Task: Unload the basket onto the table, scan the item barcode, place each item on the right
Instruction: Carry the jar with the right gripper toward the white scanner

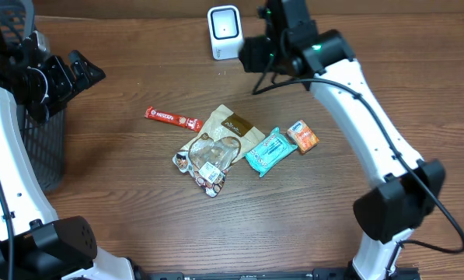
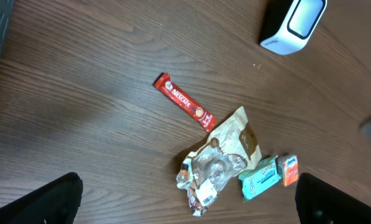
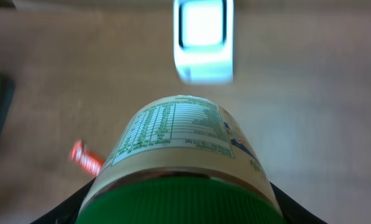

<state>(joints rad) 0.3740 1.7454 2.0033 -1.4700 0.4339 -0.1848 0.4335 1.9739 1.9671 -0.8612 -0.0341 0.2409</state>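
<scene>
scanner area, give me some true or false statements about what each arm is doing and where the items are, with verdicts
1. The right gripper holds a jar with a green lid. True.
2. In the right wrist view the white scanner stands just beyond the jar. True.
3. The left gripper is closed on the red Nescafe stick. False: its jaws are open and empty, and the stick lies on the table.
4. The teal packet is inside the black basket. False: it lies on the table next to the small orange packet.
5. The jar's side with the printed nutrition table is turned up toward the right wrist camera. True.
</scene>
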